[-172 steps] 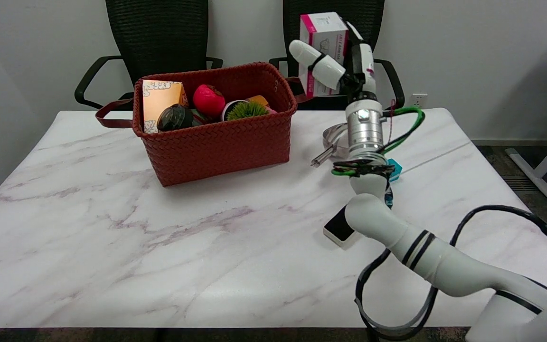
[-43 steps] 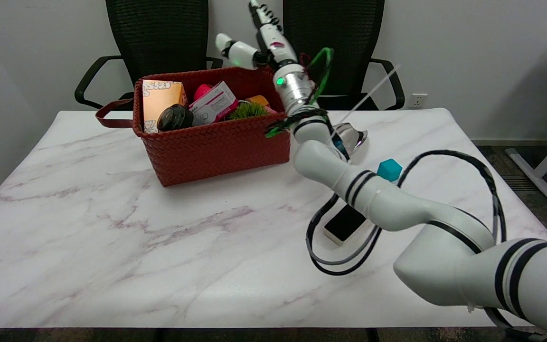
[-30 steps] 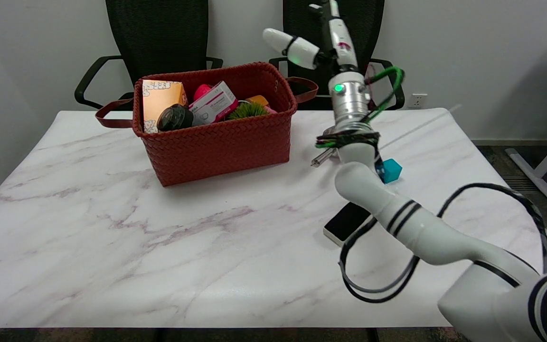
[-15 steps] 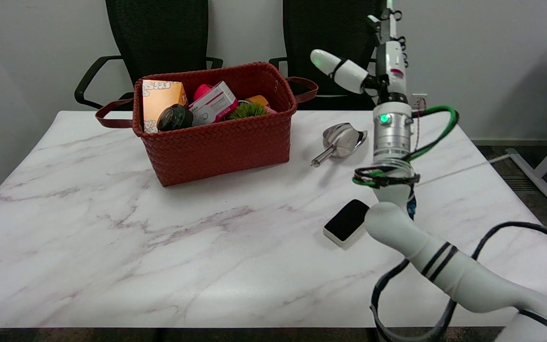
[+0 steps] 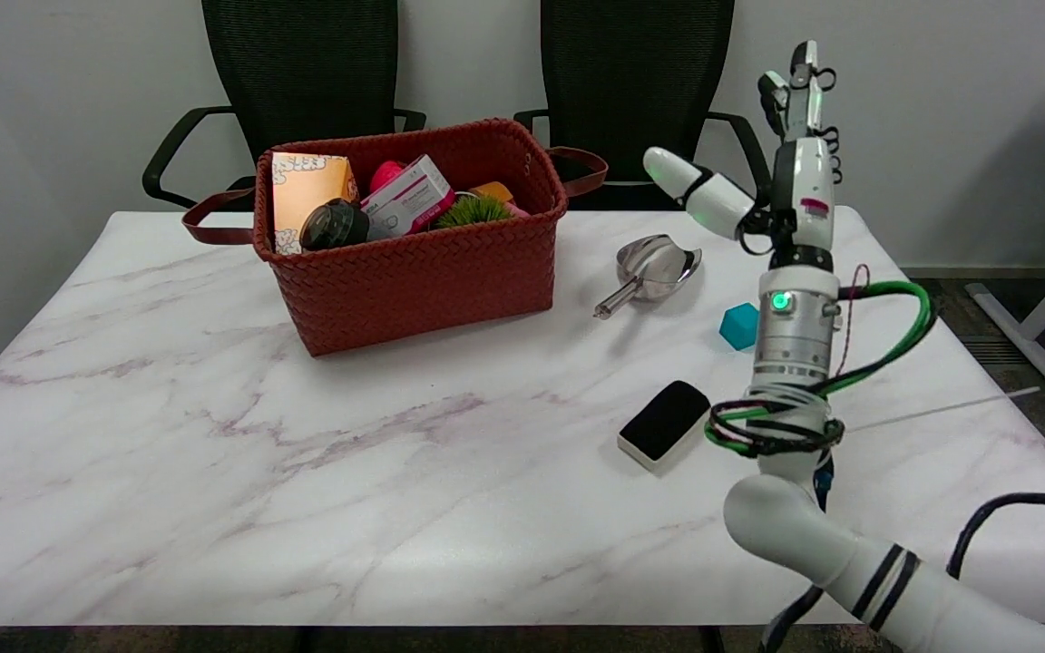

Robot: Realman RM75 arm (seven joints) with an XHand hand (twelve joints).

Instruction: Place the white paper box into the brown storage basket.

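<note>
Raised above the counter's right side, the right hand (image 5: 790,159) holds nothing: its fingers point straight up and its thumb sticks out to the left, well apart from them. A green light glows on the silver wrist below it, and green and black cables loop around the forearm, which rises almost upright from the white arm at the picture's lower right.

The counter (image 5: 214,472) is white marble with faint purplish veins. Two black mesh office chairs (image 5: 300,82) stand behind it against a plain pale wall.

The brown storage basket (image 5: 414,263) sits at the far left-centre of the counter, a strap handle at each end. The white paper box (image 5: 409,201), white with pink edging, lies tilted inside it among the other contents: an orange carton (image 5: 303,186), a dark round jar (image 5: 332,225), a red ball behind and a green spiky tuft (image 5: 471,210).

Right of the basket lie a metal scoop (image 5: 654,265), a teal block (image 5: 739,325) and a flat black-topped white pad (image 5: 665,423), each apart from the others.
</note>
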